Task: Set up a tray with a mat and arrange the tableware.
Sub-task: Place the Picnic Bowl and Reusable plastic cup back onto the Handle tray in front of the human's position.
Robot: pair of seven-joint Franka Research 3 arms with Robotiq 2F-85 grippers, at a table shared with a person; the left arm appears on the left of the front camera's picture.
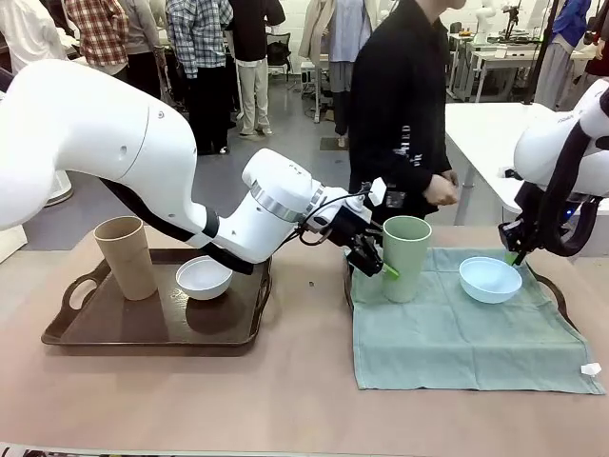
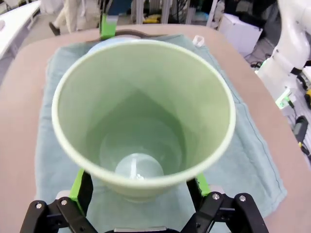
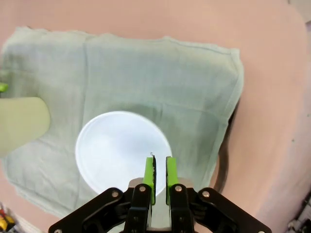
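From the front: a broad tan table (image 1: 285,409), with a person (image 1: 404,95) in black standing beyond it at 12 o'clock. White print down the sleeve (image 1: 407,143), too small to read. At 3 o'clock on the table, a pale green mat (image 1: 457,347) spread over the right tray (image 1: 563,297), whose dark rim peeks out at the cloth's far corner. At 9 o'clock, the left tray (image 1: 86,328), dark brown, carrying the tan cup (image 1: 125,257) upright and the white bowl (image 1: 204,277) just beside it at the cup's 3 o'clock. On the mat, the pale green cup (image 1: 406,257) upright near the 9 o'clock edge. At its 3 o'clock and apart from it, the light blue bowl (image 1: 490,279).

From the left wrist: straight down the green cup's hollow to its round bottom, with cloth all around and a sliver of the blue bowl past the lip at 11 o'clock. Left gripper (image 2: 139,178) clenched on the cup, green pads (image 2: 77,182) pressed to its outer wall at 7 and 5 o'clock.

From the right wrist: the blue bowl from above, round and plain. Green cup's side at 9 o'clock, tray rim curving out from under the cloth at 4 o'clock. Right gripper (image 3: 159,165) drawn almost together, over the bowl's rim at its 5 o'clock, with a bare slit between the fingers.
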